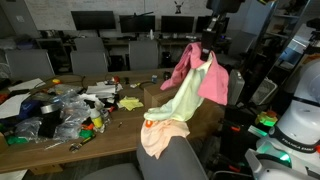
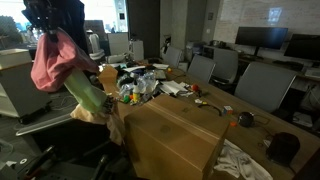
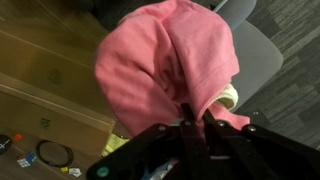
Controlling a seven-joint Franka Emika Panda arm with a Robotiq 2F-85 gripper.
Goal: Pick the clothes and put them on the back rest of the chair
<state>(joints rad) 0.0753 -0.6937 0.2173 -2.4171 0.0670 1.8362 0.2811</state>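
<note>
Wrist view: fingers (image 3: 186,128) clamp pink cloth (image 3: 160,60) beside wooden table (image 3: 40,65), over grey carpet (image 3: 295,95).

An office — rows of dark monitors (image 1: 93,20); swivel chairs (image 1: 90,62) around a long wooden table (image 1: 115,128); grey carpet (image 3: 295,60).

Pink, mint and peach clothes against brown wood and grey chairs.

The pink garment (image 1: 188,62) was plain and unprinted. Below it hung a pale mint-green cloth (image 1: 185,97) and a peach cloth (image 1: 160,135). The gripper (image 3: 192,112) was black. The table (image 1: 105,135) was warm brown wood, with a yellow rag (image 1: 130,103) among its mixed clutter. The cardboard box (image 2: 170,135) was tan. The near chair (image 1: 178,160) and the far office chairs (image 1: 90,60) were grey, the monitors (image 1: 93,20) were black, and the carpet (image 3: 290,90) was dark, speckled grey.
</note>
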